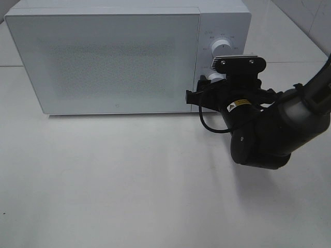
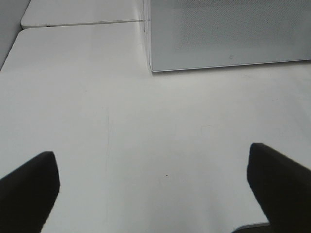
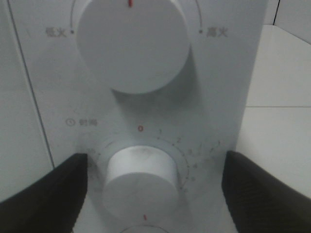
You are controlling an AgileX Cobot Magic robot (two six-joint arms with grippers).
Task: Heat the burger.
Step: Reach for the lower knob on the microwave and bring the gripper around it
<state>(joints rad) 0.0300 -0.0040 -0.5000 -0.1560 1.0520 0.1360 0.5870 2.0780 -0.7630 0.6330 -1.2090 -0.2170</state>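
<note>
Slippage threatens: our right gripper (image 3: 154, 191), spread either side of the timer knob (image 3: 141, 177), could skid off if it closes off-centre. Our left gripper (image 2: 153, 187) is spread over the table (image 2: 121, 121). We see no burger; the microwave (image 1: 103, 57) is shut.

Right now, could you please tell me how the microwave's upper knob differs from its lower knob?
The upper knob has Chinese labels beside it; the lower knob has a numbered scale. The open right pincer is lined up on the lower knob, not the upper knob. Both are white and round.
</note>
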